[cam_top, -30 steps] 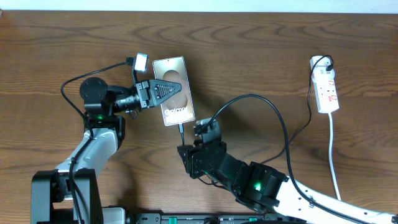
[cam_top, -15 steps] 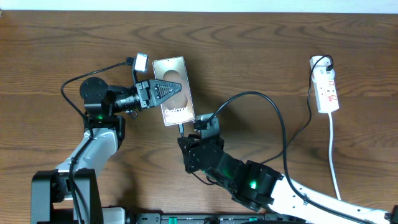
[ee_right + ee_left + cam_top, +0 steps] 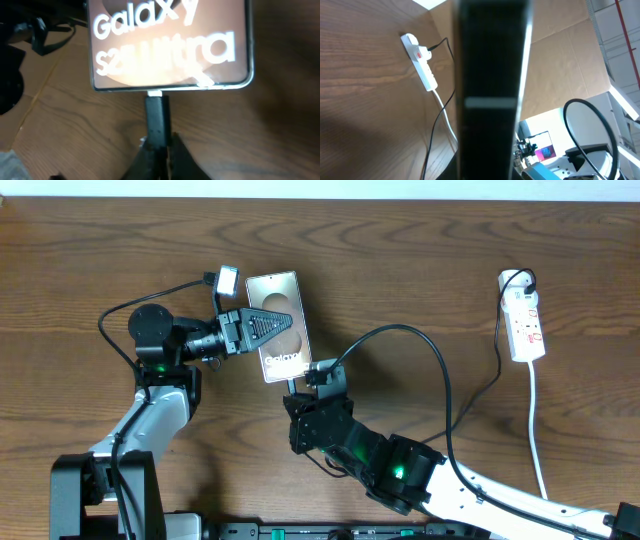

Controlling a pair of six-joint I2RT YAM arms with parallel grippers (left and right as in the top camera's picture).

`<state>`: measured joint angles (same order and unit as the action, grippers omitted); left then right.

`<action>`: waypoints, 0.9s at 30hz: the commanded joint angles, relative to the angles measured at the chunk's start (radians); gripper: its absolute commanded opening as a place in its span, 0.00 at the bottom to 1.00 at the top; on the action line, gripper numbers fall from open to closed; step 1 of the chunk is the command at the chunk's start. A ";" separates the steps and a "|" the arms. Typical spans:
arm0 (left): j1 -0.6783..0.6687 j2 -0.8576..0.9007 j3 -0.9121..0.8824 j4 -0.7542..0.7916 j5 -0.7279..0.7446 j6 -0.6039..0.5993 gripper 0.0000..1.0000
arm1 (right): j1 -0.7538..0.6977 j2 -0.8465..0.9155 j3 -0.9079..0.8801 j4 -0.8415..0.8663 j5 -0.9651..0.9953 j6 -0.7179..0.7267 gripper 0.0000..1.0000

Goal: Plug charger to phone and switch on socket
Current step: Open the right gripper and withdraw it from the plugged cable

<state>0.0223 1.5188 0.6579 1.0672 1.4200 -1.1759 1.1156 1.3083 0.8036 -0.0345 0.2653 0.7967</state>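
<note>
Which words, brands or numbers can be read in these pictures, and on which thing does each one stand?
"Galaxy": white letters on the phone screen.
"S25 Ultra": the line below it, on the same screen.
Red marks on the power strip: too small to read.

— What do the arms look like?
— The left arm (image 3: 160, 408) has white links, black joints, a green light (image 3: 157, 368) and a thin black cable (image 3: 186, 282). The left gripper (image 3: 285, 323) is black and triangular.
— And the right arm (image 3: 490, 492)?
— Also white and black, with a green lamp (image 3: 398, 472).

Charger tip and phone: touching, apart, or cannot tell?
Touching. In the right wrist view, the charger tip meets the phone at its bottom edge, no gap.
</note>
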 commanded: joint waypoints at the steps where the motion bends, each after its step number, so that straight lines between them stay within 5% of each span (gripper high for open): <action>1: -0.002 -0.010 0.010 0.012 0.060 0.016 0.07 | -0.020 0.000 0.014 0.018 0.020 -0.020 0.01; 20: -0.085 -0.010 -0.032 0.018 0.126 0.017 0.07 | -0.163 0.000 0.018 0.171 -0.104 -0.118 0.02; 27: -0.085 -0.010 -0.032 0.020 0.151 0.055 0.07 | -0.163 -0.014 0.018 0.099 -0.229 -0.118 0.26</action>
<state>-0.0322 1.5185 0.6445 1.0821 1.3861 -1.1454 0.9775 1.3140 0.7837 0.0631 0.0292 0.7025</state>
